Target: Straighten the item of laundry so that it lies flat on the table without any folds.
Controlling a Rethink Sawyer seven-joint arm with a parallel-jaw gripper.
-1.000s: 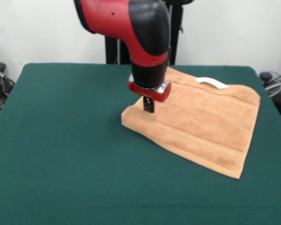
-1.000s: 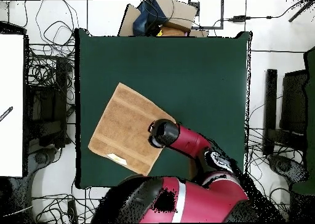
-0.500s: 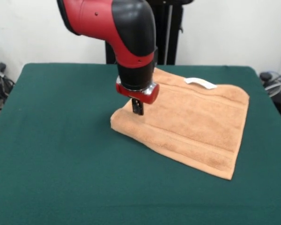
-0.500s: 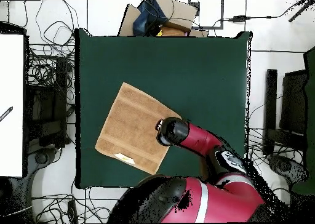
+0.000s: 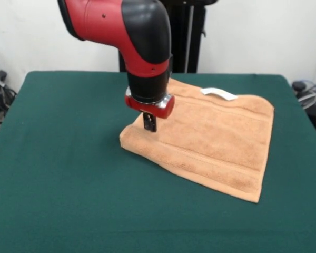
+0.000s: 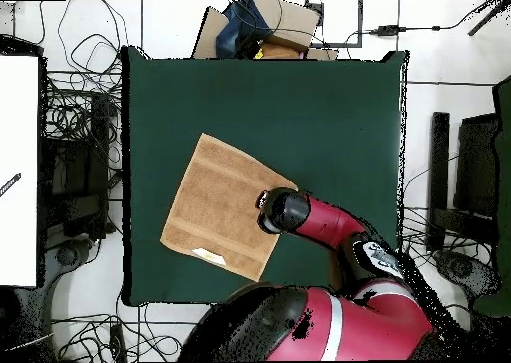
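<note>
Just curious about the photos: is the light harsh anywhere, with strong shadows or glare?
Front view: soft, even light; only a faint shadow under the towel's raised corner near the gripper, no glare on the table. Overhead view: flat light, white floor bright, no clear shadows.

The tan towel point(image 6: 222, 205) lies spread, turned askew, on the green table point(image 6: 329, 120), the red arm point(image 6: 321, 224) covering one corner.

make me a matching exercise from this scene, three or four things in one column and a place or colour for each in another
Things:
1. towel
2. table
3. white tag
4. tool

Descriptions:
A. dark green
B. on the towel's far edge
C. tan, spread on the table
D. down at the towel's left corner

Pairs: 1-C, 2-A, 3-B, 4-D
</note>
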